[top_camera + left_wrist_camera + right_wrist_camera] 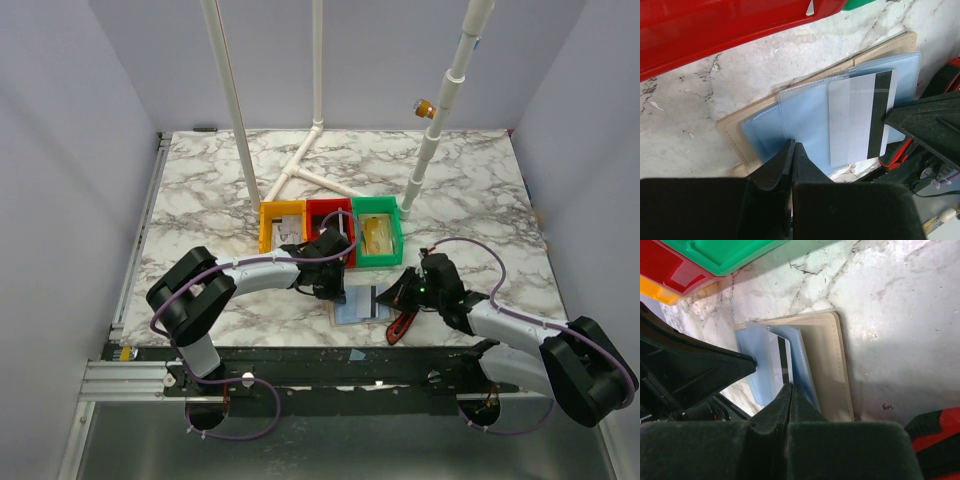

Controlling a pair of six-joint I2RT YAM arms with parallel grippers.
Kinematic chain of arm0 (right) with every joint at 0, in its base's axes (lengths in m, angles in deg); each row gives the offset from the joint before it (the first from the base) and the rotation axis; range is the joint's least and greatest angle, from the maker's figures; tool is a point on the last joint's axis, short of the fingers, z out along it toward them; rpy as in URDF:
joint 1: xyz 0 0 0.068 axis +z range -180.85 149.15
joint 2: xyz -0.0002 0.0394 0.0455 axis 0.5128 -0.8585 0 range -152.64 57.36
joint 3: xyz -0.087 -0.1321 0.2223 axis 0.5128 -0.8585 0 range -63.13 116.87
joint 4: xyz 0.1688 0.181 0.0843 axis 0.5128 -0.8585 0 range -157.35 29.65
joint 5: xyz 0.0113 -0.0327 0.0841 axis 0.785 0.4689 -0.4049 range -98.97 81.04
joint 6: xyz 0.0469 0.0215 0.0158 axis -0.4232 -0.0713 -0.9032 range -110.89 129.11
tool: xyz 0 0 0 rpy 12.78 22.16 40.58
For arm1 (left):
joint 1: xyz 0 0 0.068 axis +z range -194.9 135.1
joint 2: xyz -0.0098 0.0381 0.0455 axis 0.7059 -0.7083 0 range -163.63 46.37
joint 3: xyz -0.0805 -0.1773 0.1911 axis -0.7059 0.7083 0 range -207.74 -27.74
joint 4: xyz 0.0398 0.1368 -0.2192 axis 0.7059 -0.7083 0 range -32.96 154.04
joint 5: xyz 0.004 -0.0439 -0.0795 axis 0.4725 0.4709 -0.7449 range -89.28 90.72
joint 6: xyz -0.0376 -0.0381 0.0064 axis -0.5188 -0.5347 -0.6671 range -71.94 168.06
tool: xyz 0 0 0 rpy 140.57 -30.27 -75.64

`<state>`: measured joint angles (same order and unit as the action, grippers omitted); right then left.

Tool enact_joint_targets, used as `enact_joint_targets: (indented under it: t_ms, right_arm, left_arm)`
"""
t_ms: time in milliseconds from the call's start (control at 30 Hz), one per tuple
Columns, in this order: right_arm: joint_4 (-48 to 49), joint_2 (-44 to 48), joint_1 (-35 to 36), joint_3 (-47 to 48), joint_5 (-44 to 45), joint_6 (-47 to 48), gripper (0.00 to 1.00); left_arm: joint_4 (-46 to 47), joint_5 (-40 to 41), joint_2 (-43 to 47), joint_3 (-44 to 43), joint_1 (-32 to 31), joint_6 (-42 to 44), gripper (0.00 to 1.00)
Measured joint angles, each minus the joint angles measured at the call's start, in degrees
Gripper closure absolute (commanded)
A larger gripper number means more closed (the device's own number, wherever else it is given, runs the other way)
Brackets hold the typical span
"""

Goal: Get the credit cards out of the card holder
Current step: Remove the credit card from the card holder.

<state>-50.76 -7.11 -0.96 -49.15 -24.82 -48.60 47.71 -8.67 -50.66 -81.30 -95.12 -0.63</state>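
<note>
The card holder [357, 306] lies open on the marble table in front of the bins, tan outside [735, 132] with blue-grey pockets [800, 115]. A white credit card [852, 120] with a black stripe sticks partway out of a pocket; it also shows in the right wrist view [774, 357]. My left gripper [792, 146] is shut, its tips resting on the blue pocket; in the top view it [335, 280] is at the holder's far-left side. My right gripper [791, 386] is shut on the card's striped end and appears as a black wedge [887, 117] in the left wrist view.
A yellow bin [266, 230], a red bin [330, 204] and a green bin [378, 202] stand in a row just behind the holder. A red-and-black tool [400, 327] lies by the holder's near right. White pipes [300, 165] stand at the back.
</note>
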Motion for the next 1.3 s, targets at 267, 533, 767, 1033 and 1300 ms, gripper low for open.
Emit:
enact_joint_targets:
  t_ms: [267, 533, 767, 1033, 1300]
  right_arm:
    - [-3.1, 2.6, -0.5, 0.0, 0.3, 0.9, 0.99]
    - [-6.5, 4.7, -1.0, 0.7, 0.8, 1.7, 0.99]
    - [-9.8, 6.3, -1.3, 2.7, 1.0, 2.2, 0.99]
    - [-13.4, 8.0, -1.6, 5.0, 1.5, 2.7, 0.99]
    - [-15.5, 8.7, -1.8, 6.9, 1.7, 3.3, 0.99]
  left_arm:
    - [0.0, 0.0, 0.0, 0.0, 0.0, 0.0, 1.0]
    - [0.0, 0.0, 0.0, 0.0, 0.1, 0.0, 1.0]
    - [-0.3, 0.0, 0.1, -0.1, 0.3, 0.1, 1.0]
    - [-1.2, 0.4, 0.4, -0.1, 0.3, 0.6, 1.0]
    - [-2.7, 1.0, 1.2, -0.2, 0.3, 1.0, 1.0]
